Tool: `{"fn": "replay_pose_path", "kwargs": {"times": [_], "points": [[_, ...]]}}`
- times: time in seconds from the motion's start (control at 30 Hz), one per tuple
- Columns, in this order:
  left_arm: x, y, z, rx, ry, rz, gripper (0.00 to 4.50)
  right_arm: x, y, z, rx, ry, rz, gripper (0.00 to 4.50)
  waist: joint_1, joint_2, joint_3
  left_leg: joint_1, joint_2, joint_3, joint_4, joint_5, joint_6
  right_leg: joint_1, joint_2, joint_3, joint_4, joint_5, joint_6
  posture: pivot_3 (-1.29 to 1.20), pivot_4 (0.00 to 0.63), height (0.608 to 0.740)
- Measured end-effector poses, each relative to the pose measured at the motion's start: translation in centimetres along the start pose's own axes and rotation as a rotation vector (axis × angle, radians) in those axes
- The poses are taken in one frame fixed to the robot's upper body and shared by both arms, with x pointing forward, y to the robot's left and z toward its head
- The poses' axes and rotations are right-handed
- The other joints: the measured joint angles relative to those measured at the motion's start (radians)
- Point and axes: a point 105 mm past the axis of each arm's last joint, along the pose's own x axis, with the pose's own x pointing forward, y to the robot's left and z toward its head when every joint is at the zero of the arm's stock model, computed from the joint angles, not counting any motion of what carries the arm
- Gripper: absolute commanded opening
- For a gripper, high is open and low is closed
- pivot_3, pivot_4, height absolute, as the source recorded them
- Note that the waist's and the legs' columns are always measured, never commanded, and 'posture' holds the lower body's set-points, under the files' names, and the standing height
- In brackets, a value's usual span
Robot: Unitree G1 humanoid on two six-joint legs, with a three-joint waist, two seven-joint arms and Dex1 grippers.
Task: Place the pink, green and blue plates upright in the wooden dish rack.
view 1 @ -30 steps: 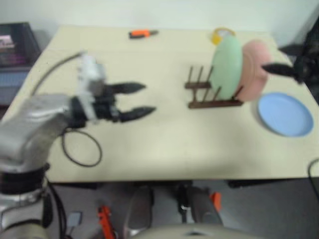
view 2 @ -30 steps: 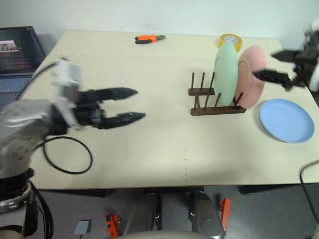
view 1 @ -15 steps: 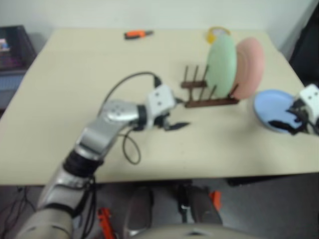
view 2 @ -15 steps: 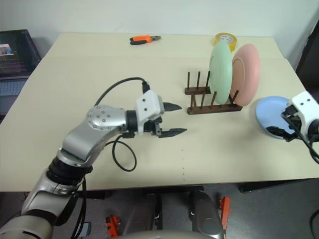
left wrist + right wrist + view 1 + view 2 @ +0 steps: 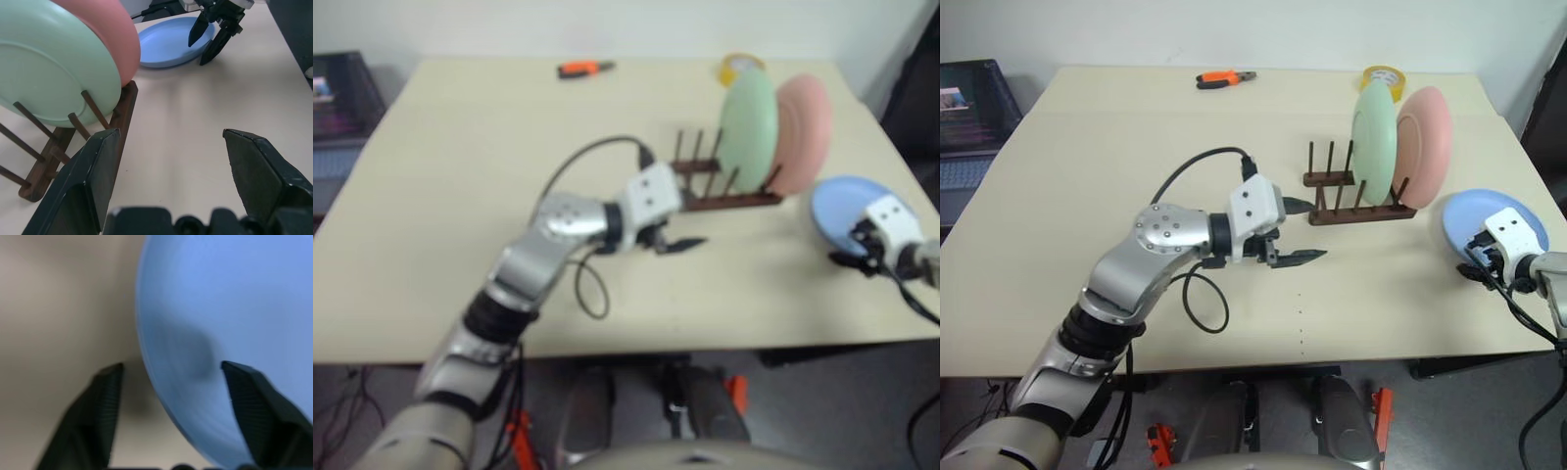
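The wooden dish rack point(image 5: 1361, 209) stands right of the table's middle. The green plate point(image 5: 1374, 132) and the pink plate point(image 5: 1423, 147) stand upright in its right end; its left pegs are bare. To the right of the rack, the blue plate point(image 5: 1469, 211) lies flat on the table. My right gripper point(image 5: 1474, 264) is low at the blue plate's near rim, open, one finger over the plate point(image 5: 234, 298) and one over the table beside it. My left gripper point(image 5: 1310, 232) hovers open and empty at the rack's near left corner, pointing right along its near side.
Orange pliers point(image 5: 1224, 76) and a yellow tape roll point(image 5: 1383, 74) lie at the table's far edge. A laptop point(image 5: 969, 98) sits off the table's left side. A black cable loop point(image 5: 1203, 304) hangs under my left forearm. The table's right edge runs close to the blue plate.
My right gripper has come down from beside the pink plate to the blue plate's near rim. My left gripper has moved right, up to the rack. The camera has shifted.
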Motion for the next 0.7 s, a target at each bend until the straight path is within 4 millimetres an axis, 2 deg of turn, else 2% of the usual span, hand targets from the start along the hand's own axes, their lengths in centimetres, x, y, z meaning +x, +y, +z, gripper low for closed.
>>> {"fn": "replay_pose_path", "kwargs": {"times": [0.1, 0.23, 0.53, 0.7], "points": [[0.0, 0.1, 0.0, 0.004, 0.004, 0.004, 3.71, 0.2, 0.1, 0.0, -0.017, 0.001, -0.002, 1.14, 0.000, 0.000, 0.000, 0.000, 0.000, 0.000, 0.000, 0.000, 0.000, 0.000, 0.000, 0.001, 0.000, 0.000, 0.000, 0.00, 0.150, 0.740], [0.1, 0.0, 0.1, 0.002, -0.004, 0.002, 3.71, 0.2, -0.1, 0.3, -0.039, -0.001, -0.018, 0.01, 0.001, 0.000, 0.000, 0.000, 0.000, 0.000, 0.001, 0.000, 0.000, 0.001, -0.001, 0.001, 0.000, 0.000, 0.001, 0.00, 0.150, 0.740], [0.3, 0.2, 0.2, -0.001, -0.008, -0.002, 3.71, -0.6, -0.2, 0.6, -0.029, -0.012, -0.019, 0.01, 0.002, 0.000, 0.000, 0.000, 0.000, -0.001, 0.000, 0.000, 0.000, 0.001, -0.001, 0.000, 0.000, 0.000, 0.000, 0.00, 0.150, 0.740], [0.4, 0.4, -0.2, -0.012, 0.000, 0.000, 3.71, -2.1, -2.0, 1.8, 0.048, -0.095, -0.085, 0.01, 0.002, 0.000, 0.000, 0.000, 0.000, 0.000, 0.000, 0.000, 0.000, 0.001, -0.001, 0.000, 0.000, 0.000, 0.001, 0.00, 0.150, 0.740]]}}
